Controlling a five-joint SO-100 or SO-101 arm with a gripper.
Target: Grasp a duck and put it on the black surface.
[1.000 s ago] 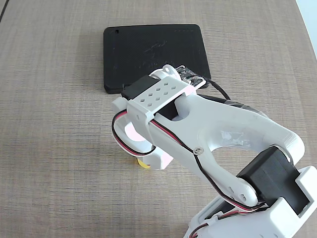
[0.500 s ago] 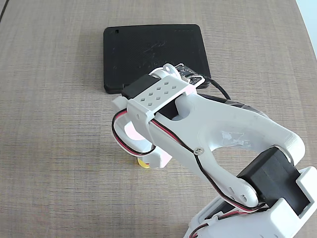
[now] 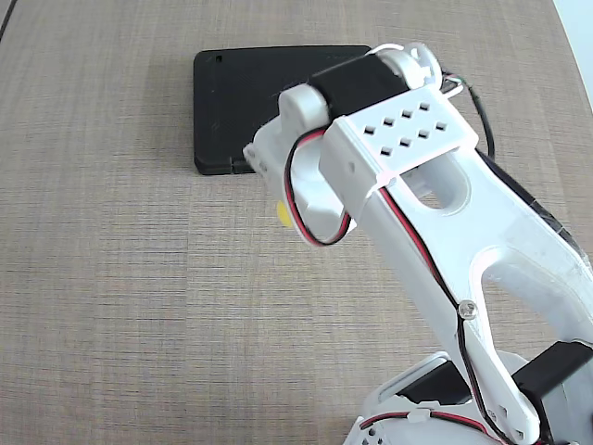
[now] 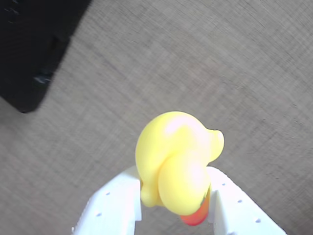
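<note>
We observed the white arm [image 3: 435,232] extended up and leftward in the fixed view, wrist bent downward. In the wrist view the claw [image 4: 174,200] was closed, both white fingers [image 4: 117,205] pressing an object between them.

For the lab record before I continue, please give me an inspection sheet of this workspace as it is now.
Surface: woven beige table, bare where visible.
Job's things: yellow duck between the fingers; black slab flat on the table, nothing seen on its visible part.
Clutter: nothing seen.
Gripper: gripper shut on the duck, beside the slab, not over it.
Cables: red and black wires along the arm; a black cable behind it.
Surroundings: pale strip at the top right corner.
</note>
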